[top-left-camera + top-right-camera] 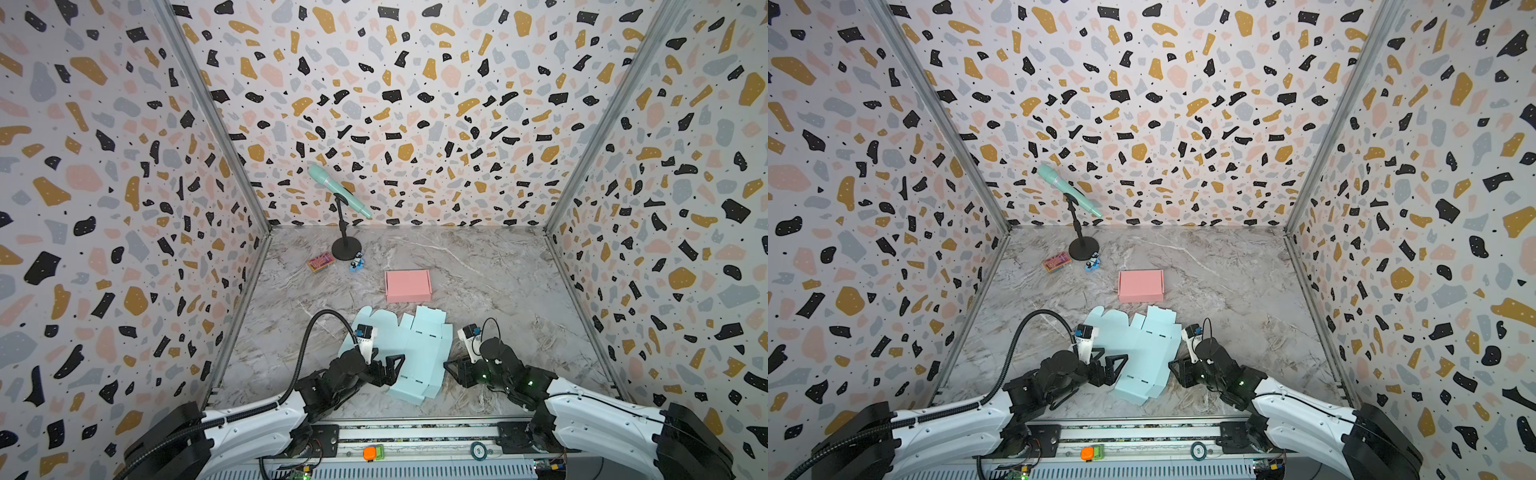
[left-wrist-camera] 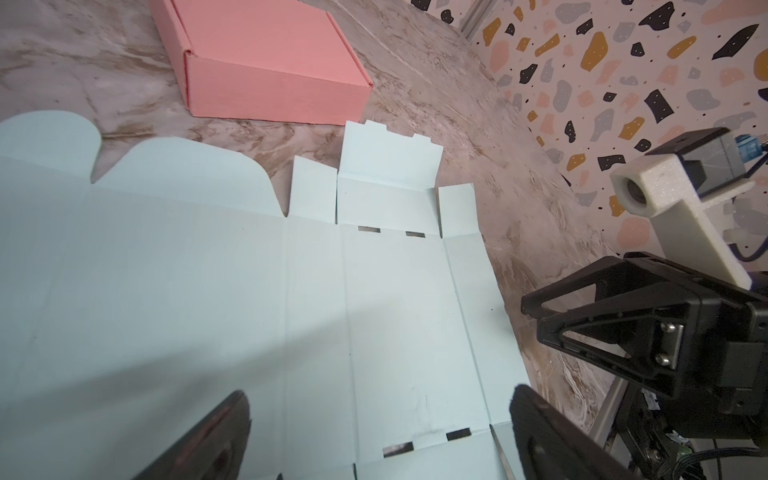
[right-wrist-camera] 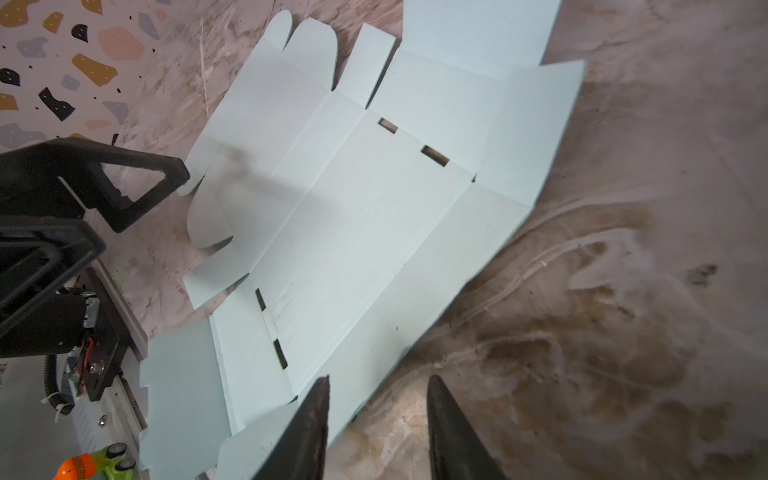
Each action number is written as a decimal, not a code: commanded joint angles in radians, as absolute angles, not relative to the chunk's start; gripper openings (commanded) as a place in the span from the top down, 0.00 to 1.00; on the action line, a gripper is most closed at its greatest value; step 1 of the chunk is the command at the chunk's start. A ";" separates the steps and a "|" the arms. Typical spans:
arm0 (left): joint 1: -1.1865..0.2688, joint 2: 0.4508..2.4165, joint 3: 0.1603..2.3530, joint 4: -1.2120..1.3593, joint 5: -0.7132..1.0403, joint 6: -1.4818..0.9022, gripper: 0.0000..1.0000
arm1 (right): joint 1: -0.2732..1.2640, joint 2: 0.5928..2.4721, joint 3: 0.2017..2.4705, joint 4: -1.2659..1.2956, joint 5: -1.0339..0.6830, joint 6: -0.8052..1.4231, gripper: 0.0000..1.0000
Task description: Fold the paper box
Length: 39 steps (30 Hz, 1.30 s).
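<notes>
Hovered with left jaws released at nine o'clock of the paper box (image 1: 419, 353), right jaws parted, empty, at three. Risked sliding it, flat and loose, across the worktop (image 1: 519, 270) instead of folding.

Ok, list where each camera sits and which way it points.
Top views: overhead behind the arms, looking down at the table; both arms show.
Left wrist: behind the left gripper, facing the blue blank, pink box and right gripper.
Right wrist: behind its own gripper, facing the blank and left gripper.
Shared: all show the blank.
</notes>
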<state>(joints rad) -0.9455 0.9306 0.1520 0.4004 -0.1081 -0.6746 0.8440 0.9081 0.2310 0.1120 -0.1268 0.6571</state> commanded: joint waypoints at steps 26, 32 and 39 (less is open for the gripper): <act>-0.960 0.921 0.174 0.416 -0.143 -0.683 0.02 | 0.811 1.086 0.222 0.299 -0.177 0.635 0.58; -0.960 0.920 0.175 0.410 -0.144 -0.690 0.01 | 0.811 1.121 0.224 0.339 -0.185 0.638 0.60; -0.960 0.925 0.182 0.411 -0.151 -0.690 0.02 | 0.809 1.138 0.230 0.342 -0.185 0.628 0.67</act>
